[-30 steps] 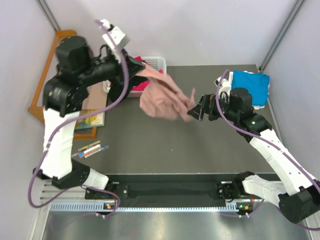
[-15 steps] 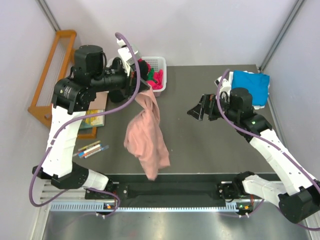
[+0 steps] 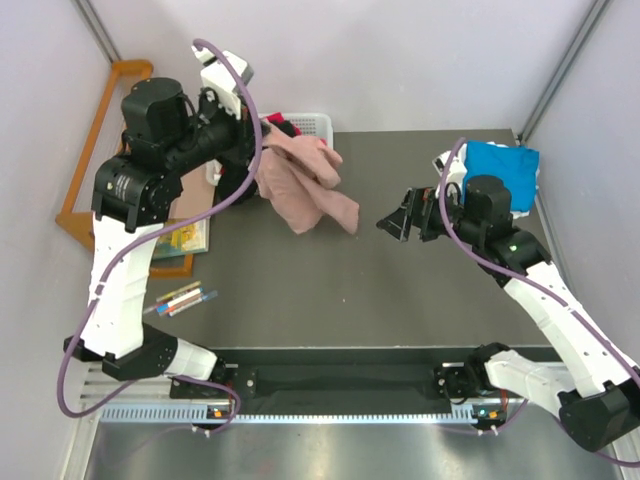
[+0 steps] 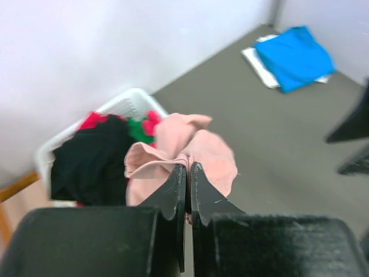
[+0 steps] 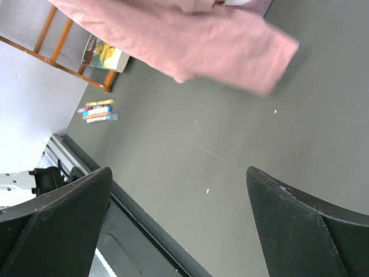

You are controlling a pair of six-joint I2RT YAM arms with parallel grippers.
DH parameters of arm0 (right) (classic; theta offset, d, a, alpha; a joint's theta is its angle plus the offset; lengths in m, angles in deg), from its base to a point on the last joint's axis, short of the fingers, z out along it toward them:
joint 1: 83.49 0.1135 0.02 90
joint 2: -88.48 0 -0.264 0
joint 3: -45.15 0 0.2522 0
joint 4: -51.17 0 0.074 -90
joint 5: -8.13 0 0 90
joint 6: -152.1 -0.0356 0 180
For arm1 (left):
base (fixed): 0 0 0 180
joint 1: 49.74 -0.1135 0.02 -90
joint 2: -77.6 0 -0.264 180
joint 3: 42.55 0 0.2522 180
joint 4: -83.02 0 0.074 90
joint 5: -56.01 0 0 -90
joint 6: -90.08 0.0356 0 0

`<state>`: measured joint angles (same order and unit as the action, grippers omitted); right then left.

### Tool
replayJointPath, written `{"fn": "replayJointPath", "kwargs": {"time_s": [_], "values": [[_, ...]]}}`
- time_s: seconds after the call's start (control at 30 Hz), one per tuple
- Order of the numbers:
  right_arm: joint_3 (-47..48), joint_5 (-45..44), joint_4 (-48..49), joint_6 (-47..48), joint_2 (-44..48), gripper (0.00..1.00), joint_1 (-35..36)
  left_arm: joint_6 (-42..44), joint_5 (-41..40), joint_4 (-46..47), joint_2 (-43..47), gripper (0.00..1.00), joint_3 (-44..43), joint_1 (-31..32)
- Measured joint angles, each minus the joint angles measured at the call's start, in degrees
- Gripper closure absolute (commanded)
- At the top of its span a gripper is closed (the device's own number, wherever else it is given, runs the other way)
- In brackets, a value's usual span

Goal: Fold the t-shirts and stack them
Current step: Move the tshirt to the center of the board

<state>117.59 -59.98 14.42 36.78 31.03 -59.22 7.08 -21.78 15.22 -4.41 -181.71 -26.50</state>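
My left gripper point(image 4: 188, 168) is clenched on a fold of the pink shirt point(image 3: 303, 188). The shirt hangs bunched over the far left part of the table point(image 3: 400, 300), just in front of the white basket point(image 3: 320, 124). I cannot tell whether its lower end touches the table. The basket holds a heap of shirts point(image 4: 92, 156), black, red and green. My right gripper point(image 3: 392, 223) is spread wide with nothing in it, near the pink shirt's loose end but apart from it. Behind my right arm a folded blue shirt point(image 3: 500, 165) lies in the far right corner. Along the table's left edge lie a book point(image 3: 180, 238), some markers point(image 3: 182, 297) and a wooden frame point(image 3: 95, 150). Dark tabletop runs from my grippers to the near edge, and pale walls close in on the left, back and right.
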Motion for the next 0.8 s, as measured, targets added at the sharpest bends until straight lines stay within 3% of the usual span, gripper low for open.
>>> {"fn": "replayJointPath", "kwargs": {"time_s": [0.17, 0.33, 0.47, 0.67, 0.8], "values": [[0.7, -0.52, -0.83, 0.33, 0.52, 0.0, -0.02, -1.66, 10.08, -0.04, 0.11, 1.0, 5.01, 0.44], [0.7, -0.85, -1.11, 0.52, 1.01, 0.0, -0.02, -3.15, 11.19, -0.94, -3.52, 1.0, 9.49, 0.74], [0.7, -1.03, -1.14, 0.72, 1.09, 0.0, -0.02, -4.81, 4.39, -0.68, -6.27, 1.0, 9.25, 0.79], [0.7, -1.18, -1.11, 0.74, 1.09, 0.0, -0.04, -5.77, -16.2, 2.32, -6.25, 1.0, 8.07, 0.24], [0.7, -1.14, -1.09, 0.72, 1.09, 0.0, -0.04, -8.83, -21.44, 3.28, -5.38, 1.0, 8.07, -5.46]]}}
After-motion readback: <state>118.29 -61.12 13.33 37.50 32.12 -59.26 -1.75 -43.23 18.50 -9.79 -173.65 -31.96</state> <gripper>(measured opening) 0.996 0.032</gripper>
